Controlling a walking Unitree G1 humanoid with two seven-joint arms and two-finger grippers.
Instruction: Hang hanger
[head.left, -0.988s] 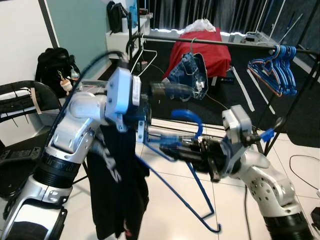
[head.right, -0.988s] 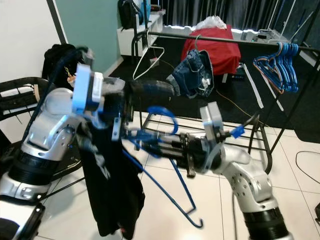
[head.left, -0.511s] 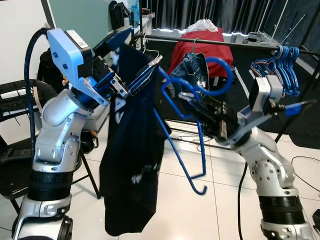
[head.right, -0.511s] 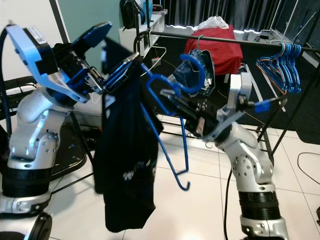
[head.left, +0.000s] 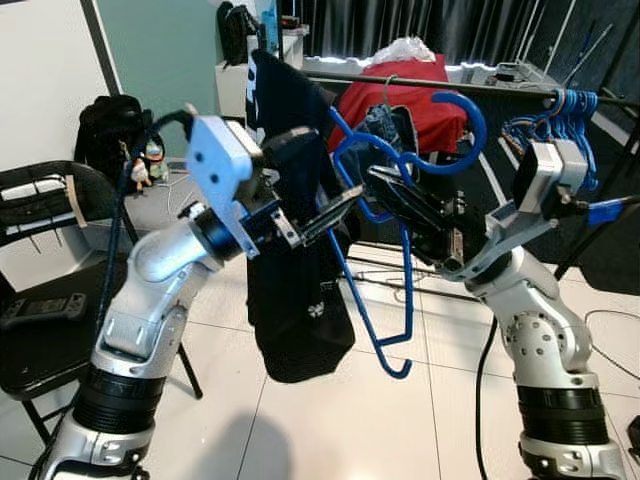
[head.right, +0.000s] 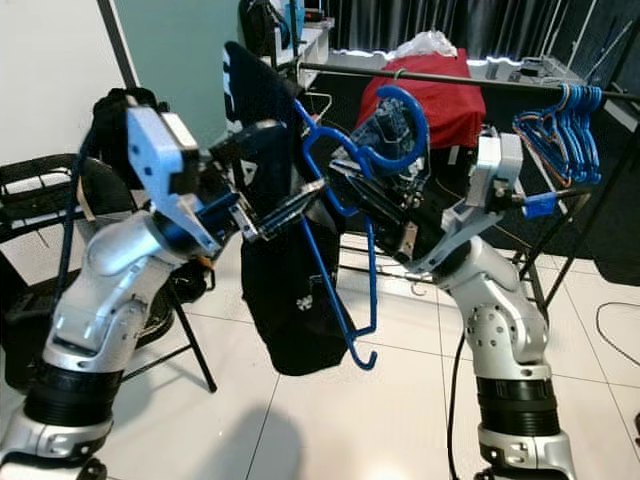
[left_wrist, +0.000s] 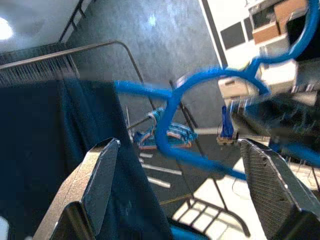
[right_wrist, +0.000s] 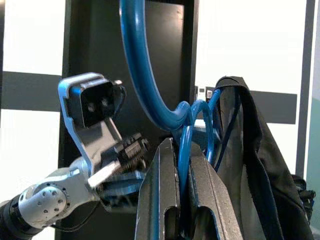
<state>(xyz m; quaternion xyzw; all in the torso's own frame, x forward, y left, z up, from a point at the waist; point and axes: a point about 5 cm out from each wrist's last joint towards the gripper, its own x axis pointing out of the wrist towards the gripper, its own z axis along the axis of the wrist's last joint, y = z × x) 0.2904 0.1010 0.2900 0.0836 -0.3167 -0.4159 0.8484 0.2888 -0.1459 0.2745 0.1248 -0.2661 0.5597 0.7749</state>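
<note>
Reaching fwd from lower left, left arm bends up at elbow w/ wrist raised to chest height. Left gripper (head.left: 325, 210) has fingers spread wide apart, gripping nothing; fingertips (left_wrist: 102, 165) sit just beside dark shirt (head.left: 295, 290) and blue frame. Shirt hangs on blue hanger (head.left: 375, 300), draped on its left shoulder, hem hanging free above floor. Hanger hook (head.left: 455, 135) curves up near clothes rail (head.left: 450, 88), not yet over it. Right gripper (head.left: 400, 195) is clamped on hanger neck just below hook; in right wrist view, blue wire runs pinched between both fingers (right_wrist: 165, 200). Right arm rises from lower right, forearm angled up-left. Spare hangers (head.left: 555, 135) hang at rail's right end.

Vs 0.5 s ago: left gripper at about same height, gripper let go of shirt; hanger + shirt sit higher, closer to rail.
</note>
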